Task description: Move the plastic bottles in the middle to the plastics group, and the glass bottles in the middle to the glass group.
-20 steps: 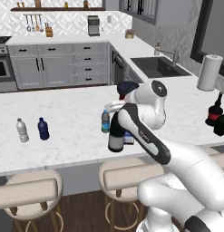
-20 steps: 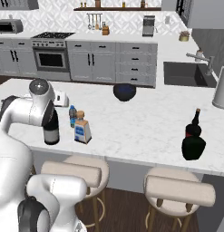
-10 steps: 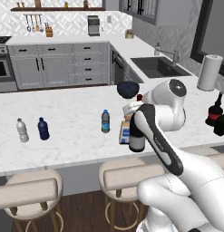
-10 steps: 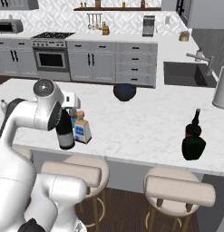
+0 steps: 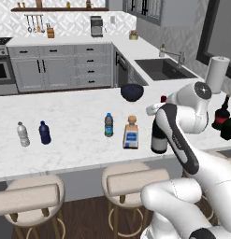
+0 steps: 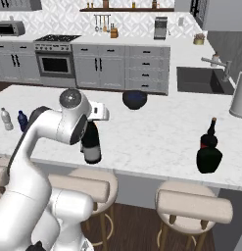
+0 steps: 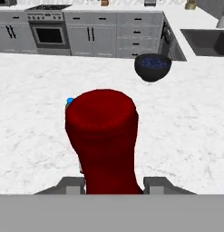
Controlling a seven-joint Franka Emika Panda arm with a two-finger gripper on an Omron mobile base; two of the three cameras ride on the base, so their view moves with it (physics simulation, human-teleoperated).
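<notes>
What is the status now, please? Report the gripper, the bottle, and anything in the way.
Gripper shut on wine bottle, fingers at its red neck. Bottle upright over counter, short of glass group. Nothing between them.

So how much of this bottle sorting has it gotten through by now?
Nothing looks finished yet. In hand: the hand grips the red neck of the tall wine bottle, between the middle and the glass group at the counter's right end. Left: the square stoppered bottle also goes there, and the small water bottle goes to the plastics group on the left.
</notes>
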